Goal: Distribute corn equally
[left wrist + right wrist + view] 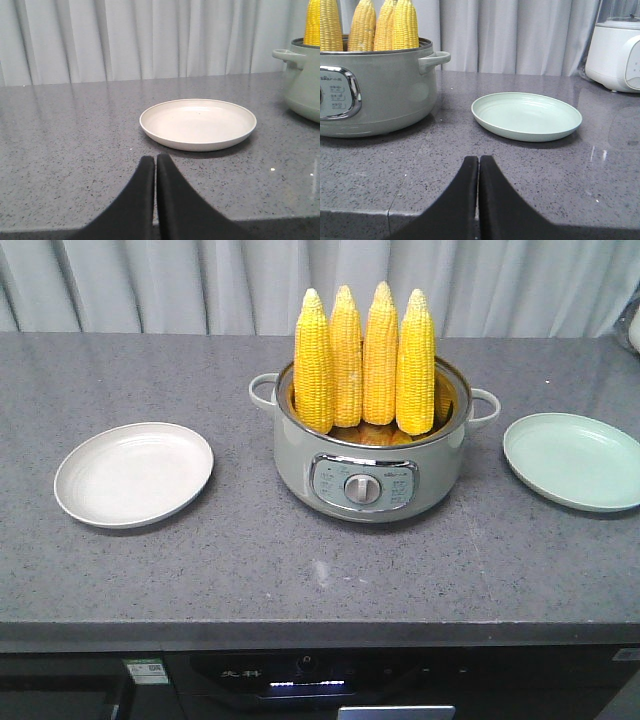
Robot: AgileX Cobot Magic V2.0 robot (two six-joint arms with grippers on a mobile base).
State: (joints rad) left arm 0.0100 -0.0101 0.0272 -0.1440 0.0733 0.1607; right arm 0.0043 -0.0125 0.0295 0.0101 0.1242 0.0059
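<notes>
Several yellow corn (365, 358) cobs stand upright, tips up, in a grey-green electric pot (372, 465) at the counter's middle. An empty white plate (133, 473) lies to its left and an empty pale green plate (575, 459) to its right. In the left wrist view my left gripper (155, 159) is shut and empty, low at the counter's front edge, short of the white plate (198, 123). In the right wrist view my right gripper (478, 160) is likewise shut and empty, short of the green plate (527, 115), with the pot (375, 92) and corn (385, 25) at upper left. Neither gripper shows in the front view.
A white appliance (615, 52) stands at the counter's far right, behind the green plate. A pale curtain hangs behind the grey speckled counter (300, 570). Below the counter's front edge runs a dark panel with a lit display (300, 680).
</notes>
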